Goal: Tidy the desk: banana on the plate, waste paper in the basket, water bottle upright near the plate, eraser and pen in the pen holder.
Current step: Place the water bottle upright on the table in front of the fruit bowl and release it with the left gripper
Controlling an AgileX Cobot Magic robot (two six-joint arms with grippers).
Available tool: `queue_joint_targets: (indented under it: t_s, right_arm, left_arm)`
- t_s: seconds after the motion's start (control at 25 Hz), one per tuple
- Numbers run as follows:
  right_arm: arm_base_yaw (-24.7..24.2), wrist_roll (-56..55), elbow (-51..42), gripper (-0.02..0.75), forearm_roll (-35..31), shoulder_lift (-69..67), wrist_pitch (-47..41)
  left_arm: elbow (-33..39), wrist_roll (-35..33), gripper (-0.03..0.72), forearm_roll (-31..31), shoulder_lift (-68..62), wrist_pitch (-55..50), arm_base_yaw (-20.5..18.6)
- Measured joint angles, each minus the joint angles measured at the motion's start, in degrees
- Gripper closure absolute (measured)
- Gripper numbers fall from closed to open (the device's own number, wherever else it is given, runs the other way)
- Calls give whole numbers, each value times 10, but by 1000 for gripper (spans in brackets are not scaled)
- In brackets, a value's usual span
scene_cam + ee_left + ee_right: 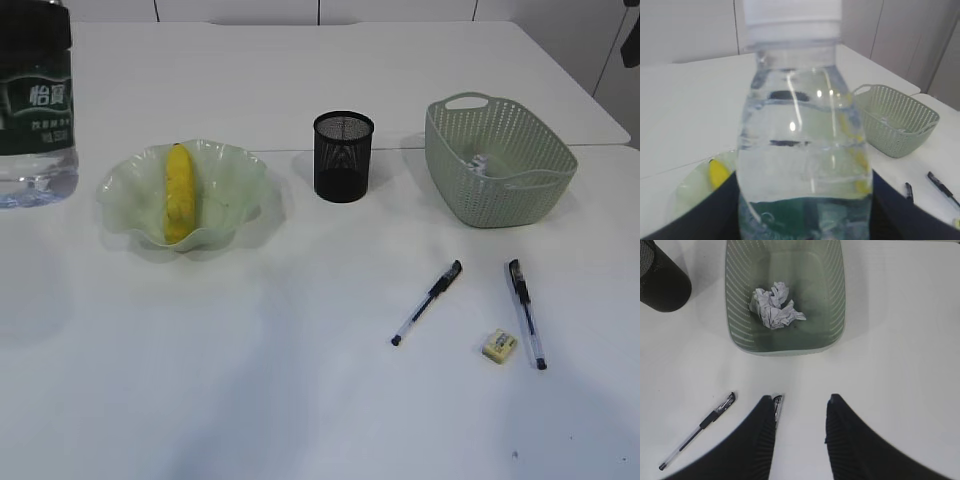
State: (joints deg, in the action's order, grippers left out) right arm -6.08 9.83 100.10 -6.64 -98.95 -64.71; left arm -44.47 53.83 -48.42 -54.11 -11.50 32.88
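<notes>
Two risks we see: the left tool, pinching the clear plastic water bottle, could tip it onto the ruffled green plate; the right tool hangs spread, empty.

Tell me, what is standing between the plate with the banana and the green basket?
In the exterior view, the black mesh pen holder stands between the plate and the basket.
</notes>
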Motion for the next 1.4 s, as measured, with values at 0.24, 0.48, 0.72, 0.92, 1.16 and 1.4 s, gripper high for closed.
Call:
queue_joint_targets:
  t_s: [0.24, 0.48, 0.72, 0.92, 1.16, 1.4]
  right_arm:
    - [0, 1, 0, 477, 0, 0, 4]
    - [0, 2, 0, 477, 4, 0, 5]
    - [0, 3, 0, 477, 5, 0, 6]
    - [0, 4, 0, 477, 5, 0, 7]
    - [0, 5, 0, 477, 5, 0, 7]
    - [0, 5, 0, 477, 6, 0, 8]
  left_arm:
    - [0, 0, 319, -27, -28, 79, 0]
    - [0, 0, 319, -53, -67, 149, 0]
    - [0, 0, 319, -62, -111, 190, 0]
    - [0, 0, 319, -80, -137, 202, -1]
    - [0, 0, 319, -97, -152, 254, -39]
    - [0, 8, 319, -111, -170, 298, -98]
